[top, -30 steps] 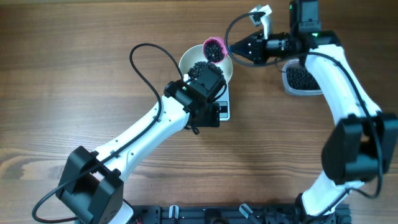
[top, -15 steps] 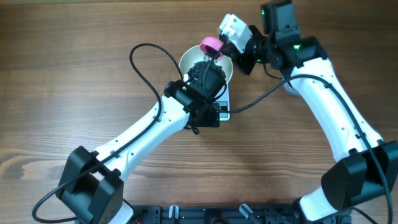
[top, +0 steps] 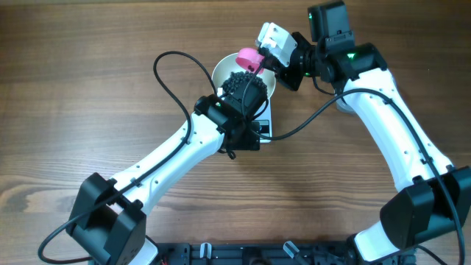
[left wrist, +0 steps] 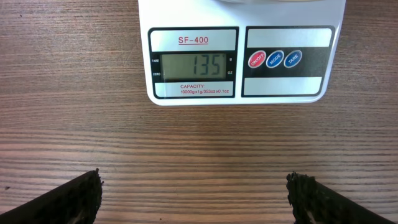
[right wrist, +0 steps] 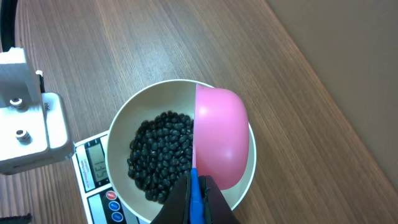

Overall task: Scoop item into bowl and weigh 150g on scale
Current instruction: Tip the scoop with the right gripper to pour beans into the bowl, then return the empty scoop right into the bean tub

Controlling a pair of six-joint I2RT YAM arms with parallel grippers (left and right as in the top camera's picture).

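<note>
The white bowl sits on the white scale and holds a heap of black beans. My right gripper is shut on the blue handle of a pink scoop. The scoop is tipped on its side over the bowl's right half, its rounded back facing the camera. The scale's display reads 135. My left gripper hangs open over bare wood in front of the scale, with nothing between its fingers. From overhead the left gripper covers part of bowl and scale.
A black cable loops over the table left of the bowl, and another runs over the right arm. A grey-edged tub peeks out from behind the right arm. Three round buttons sit beside the scale's display.
A second ago the scoop was level with beans in it at the bowl's far rim. My right arm has since swung left and rolled it over the bowl. The left arm has not moved.
</note>
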